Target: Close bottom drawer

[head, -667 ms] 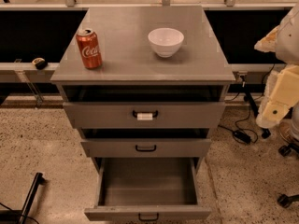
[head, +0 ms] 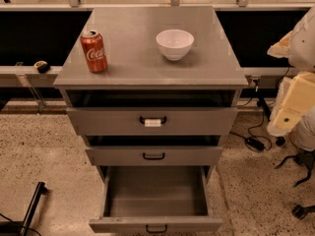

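The bottom drawer (head: 155, 223) of the grey metal cabinet (head: 147, 58) is pulled far out toward me. Its wide shallow tray is empty, and its small black loop handle (head: 156, 228) sits at the lower edge of the view. My arm and gripper (head: 291, 107) show as cream and white parts at the right edge. They are higher than the cabinet top, well right of the cabinet, and touch nothing.
The middle drawer (head: 153, 156) and the top drawer (head: 152, 121), with a white tag on its handle, stand slightly open. A red cola can (head: 93, 50) and a white bowl (head: 174, 44) stand on the cabinet top. Cables (head: 253, 141) lie on the floor at right, and a black bar (head: 32, 205) at lower left.
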Available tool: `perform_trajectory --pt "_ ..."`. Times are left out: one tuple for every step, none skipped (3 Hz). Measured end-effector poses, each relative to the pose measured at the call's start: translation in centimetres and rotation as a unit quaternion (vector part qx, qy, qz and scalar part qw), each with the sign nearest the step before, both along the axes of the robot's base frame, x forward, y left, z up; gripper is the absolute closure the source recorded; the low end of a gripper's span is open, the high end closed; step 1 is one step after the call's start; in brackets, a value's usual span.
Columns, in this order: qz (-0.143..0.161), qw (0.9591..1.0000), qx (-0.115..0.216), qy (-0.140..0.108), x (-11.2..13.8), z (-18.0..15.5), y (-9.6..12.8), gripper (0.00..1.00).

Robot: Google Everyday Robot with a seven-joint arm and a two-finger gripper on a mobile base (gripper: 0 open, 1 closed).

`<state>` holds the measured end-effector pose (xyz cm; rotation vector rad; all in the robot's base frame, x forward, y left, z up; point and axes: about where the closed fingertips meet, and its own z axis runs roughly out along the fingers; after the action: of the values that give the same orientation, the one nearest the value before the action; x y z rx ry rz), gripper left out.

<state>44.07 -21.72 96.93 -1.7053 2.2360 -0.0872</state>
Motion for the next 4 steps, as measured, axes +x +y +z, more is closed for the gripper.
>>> perform_trajectory --pt "0.026 0.9986 0.045 0.002 -1.1 -3.6 2.3 0.00" --pt "0.040 0.9934 0.106 0.016 -2.9 -11.0 3.9 0.00" --pt "0.027 0.9934 0.110 0.017 -3.5 -14.6 3.7 0.00" --pt "0.045 0.9877 0.147 0.025 -2.7 -15.5 4.3 0.00"
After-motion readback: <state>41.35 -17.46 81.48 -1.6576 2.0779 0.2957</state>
